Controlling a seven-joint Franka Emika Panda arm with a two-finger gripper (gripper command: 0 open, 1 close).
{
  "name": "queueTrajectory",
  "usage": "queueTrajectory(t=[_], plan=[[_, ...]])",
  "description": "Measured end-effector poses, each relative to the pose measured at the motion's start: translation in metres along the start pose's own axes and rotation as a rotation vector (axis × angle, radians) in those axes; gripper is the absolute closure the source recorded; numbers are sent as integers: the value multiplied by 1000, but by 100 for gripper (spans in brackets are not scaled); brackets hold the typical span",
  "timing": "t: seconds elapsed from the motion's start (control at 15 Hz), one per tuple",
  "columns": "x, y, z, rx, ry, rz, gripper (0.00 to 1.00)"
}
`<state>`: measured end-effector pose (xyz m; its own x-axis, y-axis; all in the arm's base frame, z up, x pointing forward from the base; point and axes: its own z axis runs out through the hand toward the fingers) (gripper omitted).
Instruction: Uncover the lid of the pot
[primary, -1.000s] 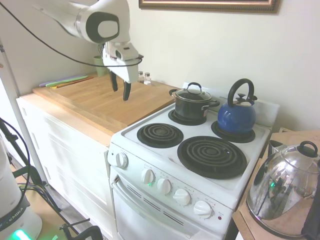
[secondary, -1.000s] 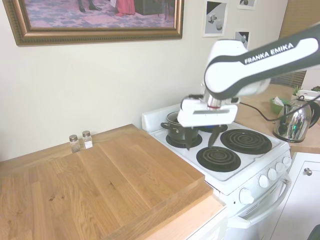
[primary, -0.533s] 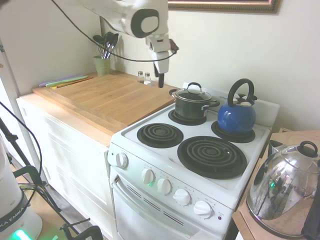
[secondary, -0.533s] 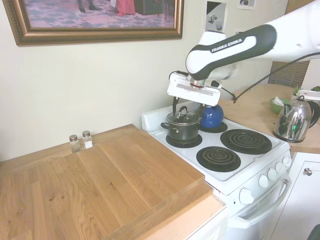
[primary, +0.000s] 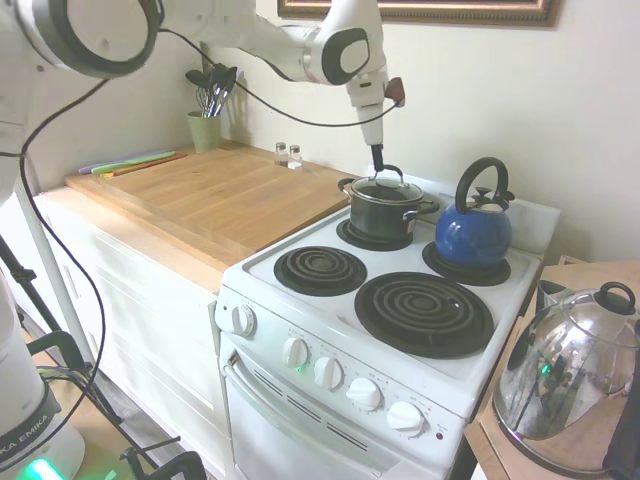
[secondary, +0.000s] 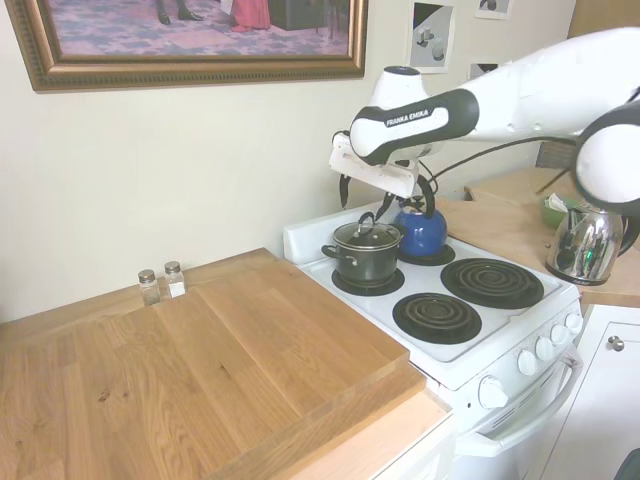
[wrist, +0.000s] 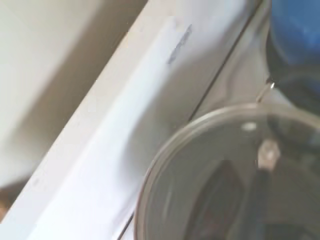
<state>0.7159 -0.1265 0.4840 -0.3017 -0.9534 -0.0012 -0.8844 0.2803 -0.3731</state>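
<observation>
Directly below gripper (primary: 378, 158), lid (primary: 385, 186) on pot (primary: 381, 213)

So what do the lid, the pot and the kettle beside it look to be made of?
The lid: clear glass with a thin metal rim, since the wrist view looks through it; its loop handle looks like black plastic. The pot: dark, glossy metal, probably enamelled or coated. The kettle: glossy blue enamel over metal, judging by its highlights, with a black handle.
</observation>
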Motion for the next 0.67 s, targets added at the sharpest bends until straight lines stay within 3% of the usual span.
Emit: queueTrajectory(t=[0.67], plan=[[7, -14, 13, -44, 27, 28, 100]])
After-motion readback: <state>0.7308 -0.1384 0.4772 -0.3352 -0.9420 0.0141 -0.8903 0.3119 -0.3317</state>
